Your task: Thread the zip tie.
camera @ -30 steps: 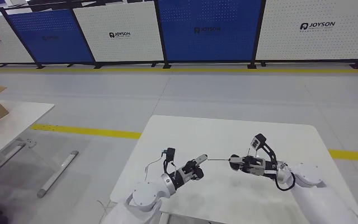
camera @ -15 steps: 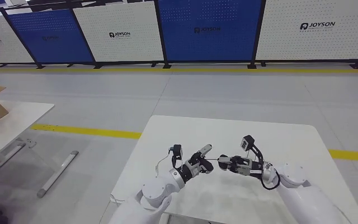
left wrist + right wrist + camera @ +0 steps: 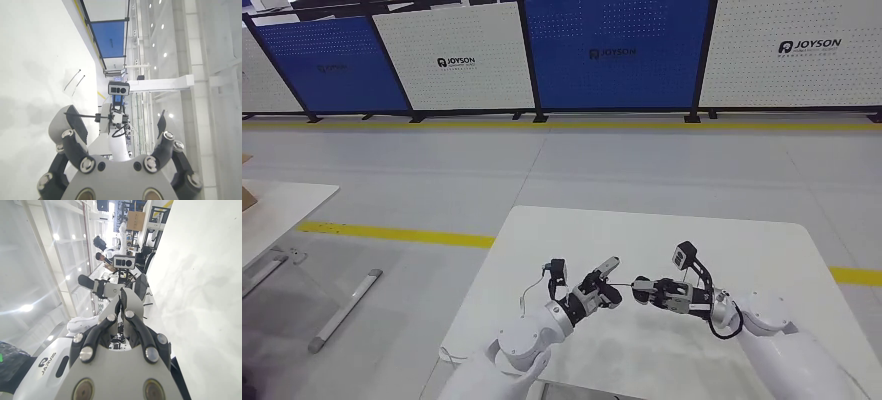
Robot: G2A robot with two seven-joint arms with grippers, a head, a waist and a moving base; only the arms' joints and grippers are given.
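Two pincers are held close together well above the white surface (image 3: 28, 47), tip facing tip. The left pincer (image 3: 116, 117) is seen spread wide, nothing being clamped between its two dark pads. One of those pads (image 3: 75, 121) is crossed by the free end of the black zip tie (image 3: 81, 115); whether the strap actually touches the pad cannot be told. The strap is carried level, off the surface, and spans the short gap between the two arms. Its other end is pinched in the right pincer (image 3: 121, 294), whose fingers are pressed together at the tips on the strap. From the top view, the tie is found between the arms, over the near middle part of the surface. Farther off, two spare ties (image 3: 72, 80) are laid flat on the surface, just beside each other and roughly parallel, well apart from both pincers.
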